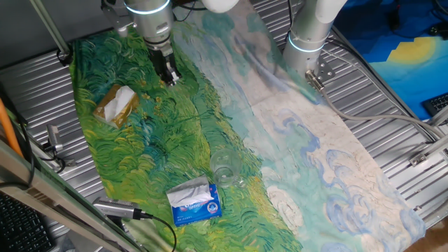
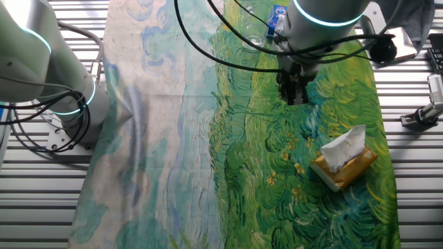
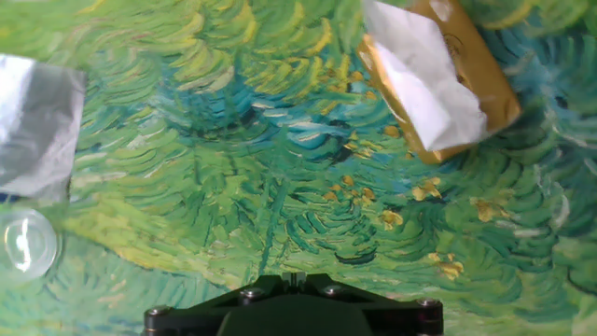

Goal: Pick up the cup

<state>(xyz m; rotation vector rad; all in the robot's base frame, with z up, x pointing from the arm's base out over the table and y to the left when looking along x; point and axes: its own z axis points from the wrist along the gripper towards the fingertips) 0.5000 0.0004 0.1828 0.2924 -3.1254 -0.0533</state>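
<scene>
The clear plastic cup stands upright on the painted green cloth near the front edge, beside a blue-and-white tissue packet. It also shows in the other fixed view and at the left edge of the hand view. My gripper hangs over the far part of the cloth, well away from the cup, and also shows in the other fixed view. Its fingers are together and hold nothing. In the hand view only the fingertips show at the bottom edge.
A yellow tissue pack with white tissue sticking out lies left of the gripper, and also shows in the hand view. A second robot base stands at the back right. Metal ribbed table edges surround the cloth.
</scene>
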